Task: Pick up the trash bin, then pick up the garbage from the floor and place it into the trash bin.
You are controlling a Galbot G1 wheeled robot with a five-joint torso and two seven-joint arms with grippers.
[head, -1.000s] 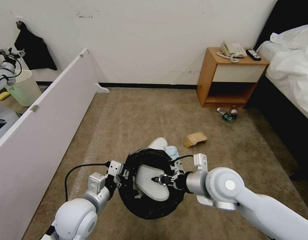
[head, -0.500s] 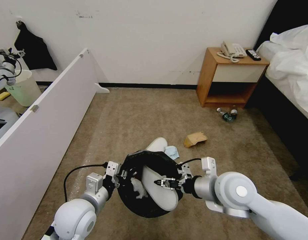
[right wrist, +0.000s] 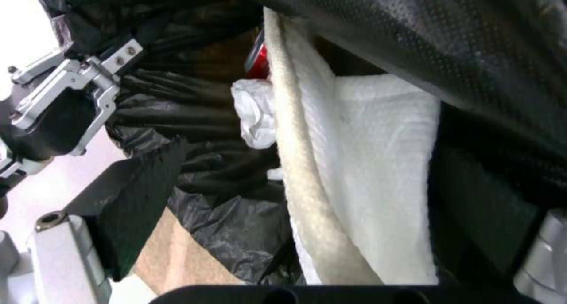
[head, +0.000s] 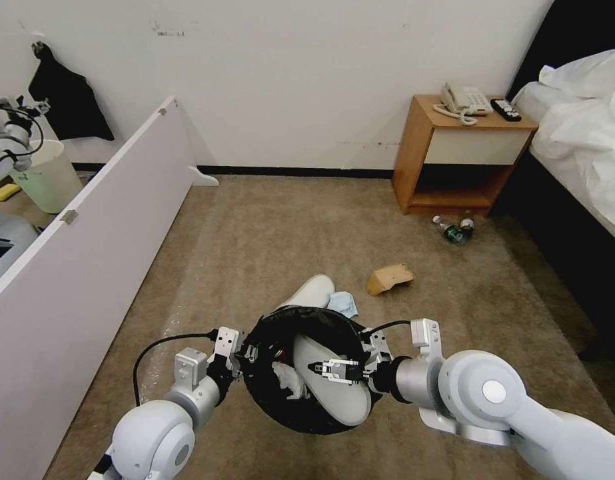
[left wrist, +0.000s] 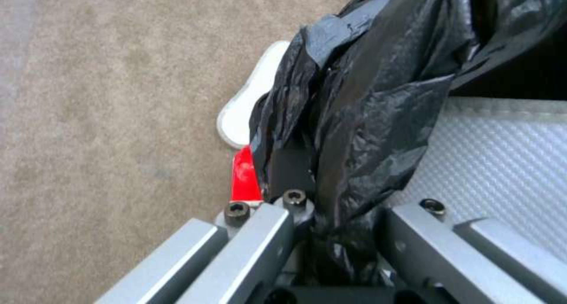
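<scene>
Currently: trash bin (head: pixel 307 413) — light, thin-walled, crinkly slippery liner; held above the carpet by its rim, left gripper (head: pixel 244 348) clenched on rim and bag. Slipper (head: pixel 334 387) — flat, soft, floppy; right gripper (head: pixel 327 368) is open around it, inside the bin beside tissue (head: pixel 287 380).

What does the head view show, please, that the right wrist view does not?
Head view alone: a second slipper, blue cloth and cardboard piece on the carpet, bottles by the nightstand, and the right hand over the trash bin.

Right wrist view alone: the slipper's ribbed texture and thick pale edge, close up.

Both: the slipper in the black-lined bin, crumpled tissue, a red can, and the left hand gripping the rim.
</scene>
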